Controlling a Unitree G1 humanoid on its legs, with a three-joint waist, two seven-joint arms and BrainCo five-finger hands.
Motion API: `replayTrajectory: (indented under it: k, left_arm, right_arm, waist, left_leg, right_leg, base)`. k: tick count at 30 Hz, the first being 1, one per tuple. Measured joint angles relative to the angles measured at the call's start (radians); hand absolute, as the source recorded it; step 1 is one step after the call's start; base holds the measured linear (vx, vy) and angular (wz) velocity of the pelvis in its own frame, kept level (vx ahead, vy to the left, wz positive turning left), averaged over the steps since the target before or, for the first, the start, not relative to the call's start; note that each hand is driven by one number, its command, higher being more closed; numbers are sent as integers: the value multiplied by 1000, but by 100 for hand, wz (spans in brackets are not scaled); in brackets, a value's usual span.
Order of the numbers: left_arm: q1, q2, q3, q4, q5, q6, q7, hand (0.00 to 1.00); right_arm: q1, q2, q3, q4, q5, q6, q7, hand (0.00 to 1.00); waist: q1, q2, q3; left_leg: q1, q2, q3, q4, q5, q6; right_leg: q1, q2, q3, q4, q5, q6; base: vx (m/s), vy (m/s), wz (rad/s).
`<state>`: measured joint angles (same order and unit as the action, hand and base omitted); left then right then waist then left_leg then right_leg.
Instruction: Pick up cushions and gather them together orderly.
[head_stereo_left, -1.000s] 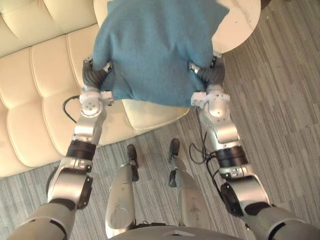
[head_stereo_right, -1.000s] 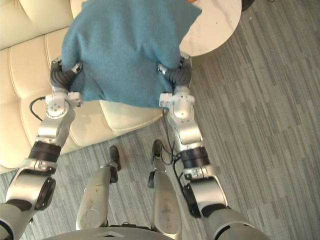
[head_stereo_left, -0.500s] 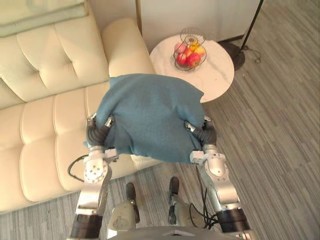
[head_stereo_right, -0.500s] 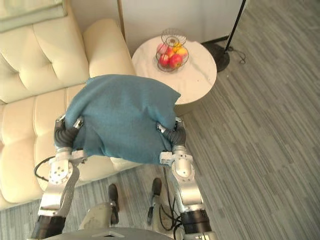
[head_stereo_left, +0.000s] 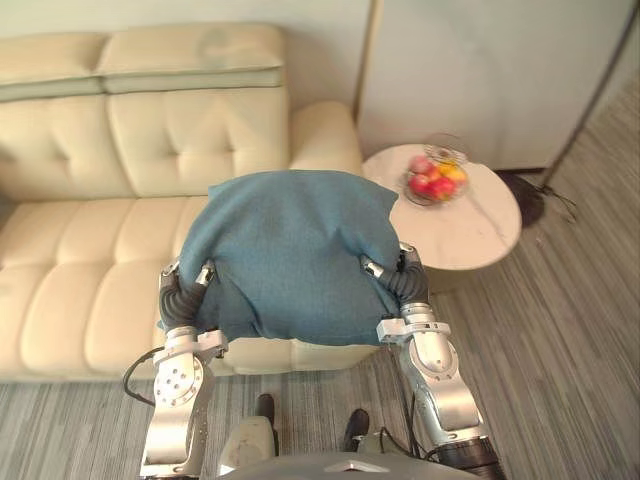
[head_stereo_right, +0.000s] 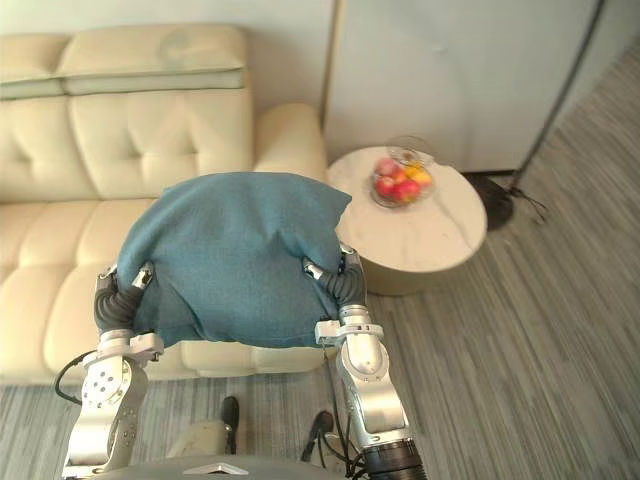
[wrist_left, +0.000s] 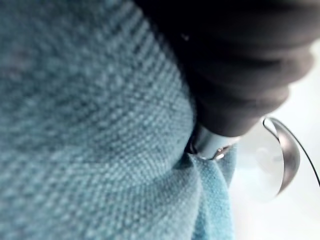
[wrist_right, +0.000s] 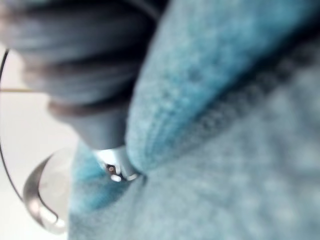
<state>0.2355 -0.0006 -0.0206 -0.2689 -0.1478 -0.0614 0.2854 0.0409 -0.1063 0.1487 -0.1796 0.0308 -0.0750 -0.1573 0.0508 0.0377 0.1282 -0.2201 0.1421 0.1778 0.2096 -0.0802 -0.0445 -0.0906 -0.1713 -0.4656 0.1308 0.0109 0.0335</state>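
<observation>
- Sofa (head_stereo_left: 90, 260) takes up the left and far side of the scene. Its seat runs left to right under and beyond the load.
- The left hand (head_stereo_left: 183, 288) sits at the cushion's left edge, its dark cover pressed into the cloth. Whether it is clamped on the cloth or only pressing cannot be told, as the cloth hides the rest of it.
- The cushion (head_stereo_left: 290, 250) is off the seat, carried between the two hands over the sofa's front edge.
- Its broad face is up, and its near edge sags a little between the wrists.
- It looks nearly square. Its slightly longer side runs from hand to hand, parallel to the sofa's front.
- Its far edge faces the sofa back, and one far corner points toward the table.
- The right hand (head_stereo_left: 405, 283) meets the right edge in the same way, buried in the cloth, and its hold is equally impossible to read.
- Neither hand is nearer, since each touches its own side and the cushion lies straight between them.
- Any set-down probably means moving forward and down onto the seat with both arms together, to keep the cushion square to the sofa.
- The table (head_stereo_left: 480, 235) stands just right of the sofa arm, with a fruit bowl (head_stereo_left: 435, 180) on it. A swing to the right could clip the bowl.
</observation>
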Motion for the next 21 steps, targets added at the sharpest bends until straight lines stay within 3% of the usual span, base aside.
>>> replayTrajectory:
  k: [2,3,5,6,7,10,11,12,13,14,16,17,18,19,20,21]
  left_arm:
    - [0,-5,-6,11,-3,-4,0,100]
    - [0,-5,-17,16,-3,-4,0,100]
    - [-1,-8,-40,32,-3,-8,-1,100]
    - [-3,-10,-56,49,-3,-14,-2,100]
    - [-30,8,-61,88,-3,-16,-7,100]
    - [-28,47,-56,98,-3,-16,-7,100]
    - [-27,51,-54,122,-3,-17,-8,100]
    - [-27,51,-54,131,-2,-16,-9,100]
    - [-20,51,-53,142,0,-16,-11,100]
    - [-12,52,-52,142,8,-16,-12,100]
    - [-12,60,-47,142,17,-16,-17,100]
    - [-11,64,-45,143,19,-16,-29,100]
    - [-7,64,-43,143,22,-16,-35,100]
    - [-4,64,-43,143,23,-16,-38,100]
    - [-3,63,-44,143,27,-15,-46,100]
    - [-4,64,-44,143,32,-15,-49,100]
  right_arm:
    - [-10,-14,-5,1,-10,0,-2,100]
    - [-10,-20,-11,1,-28,0,-5,100]
    - [-1,-29,-33,1,-34,0,-5,100]
    - [1,-29,-50,3,-34,-2,-6,100]
    - [9,-4,-62,27,-34,-3,-5,100]
    - [18,33,-61,49,-36,-4,2,100]
    - [19,45,-60,67,-38,-4,3,100]
    - [17,49,-58,80,-39,-4,3,100]
    - [16,47,-54,109,-39,-4,3,100]
    - [17,50,-51,133,-39,-4,4,100]
    - [19,58,-52,156,-39,-4,5,100]
    - [25,61,-52,159,-39,-4,6,100]
    - [26,60,-52,159,-37,-4,11,100]
    - [26,59,-52,158,-37,-4,15,100]
    - [25,53,-52,158,-37,-4,16,100]
    - [24,53,-52,157,-36,-4,16,100]
  waist:
    - [-3,1,-1]
    - [-15,3,-2]
    - [-37,23,-15]
    - [-43,56,-37]
    - [-55,8,-35]
    - [-40,-29,-48]
    - [-26,-33,-46]
    - [-21,-35,-45]
    - [-16,-35,-43]
    - [-16,-35,-40]
    - [-37,-34,-28]
    - [-53,-46,-17]
    - [-56,-53,-6]
    - [-59,-51,-3]
    - [-61,-67,-6]
    - [-66,-63,-3]
  left_leg:
    - [-28,43,100,78,-18,29]
    - [-32,97,165,141,-24,29]
    - [-20,185,216,173,-26,13]
    - [-5,209,215,146,2,-81]
    - [-26,131,207,158,-1,-69]
    - [-91,91,182,270,-73,-18]
    - [-94,64,184,318,-114,8]
    - [-89,53,188,322,-121,16]
    - [-77,26,201,319,-136,38]
    - [-64,8,205,299,-140,60]
    - [-50,-8,175,267,-140,87]
    - [-29,-32,152,222,-131,102]
    - [-3,-53,152,177,-124,112]
    - [5,-61,152,163,-120,118]
    - [30,-85,158,126,-116,121]
    - [45,-94,164,107,-115,121]
  right_leg:
    - [-9,-52,-36,14,10,15]
    - [-3,-91,-63,13,25,38]
    - [24,-116,-104,-20,70,87]
    - [33,-120,-123,-41,91,108]
    - [56,-174,-125,-88,127,89]
    - [55,-217,-121,-65,145,85]
    - [29,-274,-110,29,162,97]
    - [11,-297,-97,69,168,87]
    - [-50,-349,-64,178,204,-6]
    - [-110,-369,-10,260,226,-105]
    - [-161,-309,100,399,66,-71]
    - [-178,-225,160,454,-57,-31]
    - [-194,-137,190,456,-123,-23]
    - [-200,-107,185,448,-141,-24]
    - [-220,-30,167,407,-163,-25]
    - [-233,5,140,359,-162,-25]
  base:
    - [-89,242,89]
    - [-59,406,91]
    - [-25,372,81]
    - [-9,481,82]
    - [-7,488,74]
    - [31,449,44]
    - [32,418,15]
    - [15,468,5]
    - [-3,439,-6]
    - [-2,425,9]
    - [0,207,41]
    - [27,116,60]
    - [43,96,52]
    - [74,61,31]
    - [100,48,20]
    - [120,41,18]
